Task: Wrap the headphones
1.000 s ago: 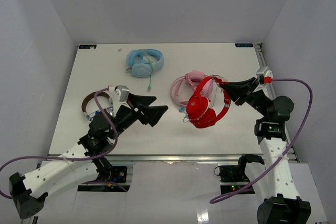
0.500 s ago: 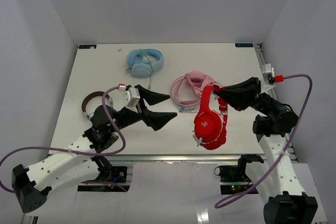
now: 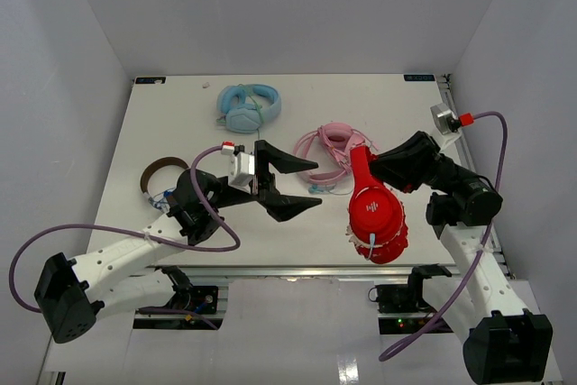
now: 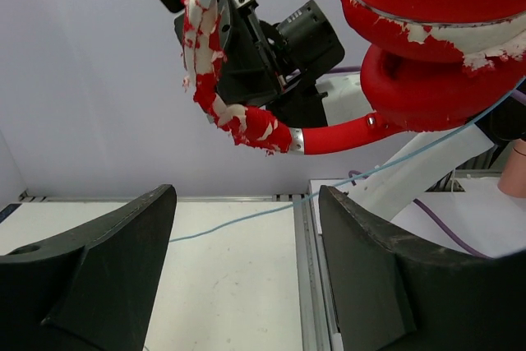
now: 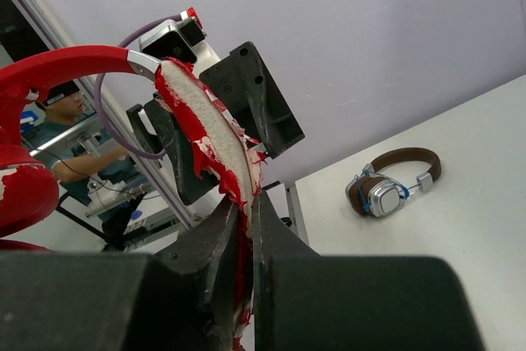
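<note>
No legible txt, nos. or brand names in any view. Only sign seen: white logo (image 3: 370, 206) made of short bars on upward-facing earcup (image 3: 386, 215) of red headphones (image 3: 373, 227), top cam, approx 4 o'clock from centre of table (image 3: 180, 123). It was a mark only, no letters. Two small dark stickers at far table corners: one sticker (image 3: 150, 80) at 11 o'clock, other sticker (image 3: 419, 77) at 1 o'clock. Print too small to read. Wrist cams: flaking headband (image 4: 246, 125) carried no txt.

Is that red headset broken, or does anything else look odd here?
Yes. The red headphones look worn: the headband padding, pinched in the right gripper, is peeling to whitish foam, and the earcups are flaking too.
</note>
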Controlling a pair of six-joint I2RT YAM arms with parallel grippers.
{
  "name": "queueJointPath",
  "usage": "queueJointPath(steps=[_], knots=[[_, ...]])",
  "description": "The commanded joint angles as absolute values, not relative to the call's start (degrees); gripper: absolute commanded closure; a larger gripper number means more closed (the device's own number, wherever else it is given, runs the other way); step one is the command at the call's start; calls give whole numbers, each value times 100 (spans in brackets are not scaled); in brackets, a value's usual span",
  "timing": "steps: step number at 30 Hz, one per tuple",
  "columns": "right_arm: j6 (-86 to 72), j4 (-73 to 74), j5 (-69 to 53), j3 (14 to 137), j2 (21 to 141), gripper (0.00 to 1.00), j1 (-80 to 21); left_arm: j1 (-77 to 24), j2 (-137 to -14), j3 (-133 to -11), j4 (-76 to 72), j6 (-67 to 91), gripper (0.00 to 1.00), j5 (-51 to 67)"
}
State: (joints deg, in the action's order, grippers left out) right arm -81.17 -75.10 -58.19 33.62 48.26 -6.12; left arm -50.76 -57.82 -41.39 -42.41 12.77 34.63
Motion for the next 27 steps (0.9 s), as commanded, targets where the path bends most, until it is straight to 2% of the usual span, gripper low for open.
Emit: queueJointPath(steps=[1, 5, 10, 15, 27], knots=[[-8608, -8862, -5572, 3315, 4751, 92, -786, -5148, -5795, -4279, -5006, 1364, 20, 3524], [-8496, -8727, -5571, 3246, 4726, 92, -970, -5178, -5875, -4079, -5442, 1302, 20, 3158], [-8041, -8478, -5460, 3019, 4557, 92, -1164, -5266, -6199, -4091, -6087, 1755, 21, 3285], [-7747, -8271, -5418, 2967, 4522, 92, -1369, -5515, -6660, -4351, -6106, 1917, 27, 2978], [-7499, -8219, -5486, 2846, 4490, 92, -1477, -6013, -7294, -4527, -6622, 1972, 23, 2512]])
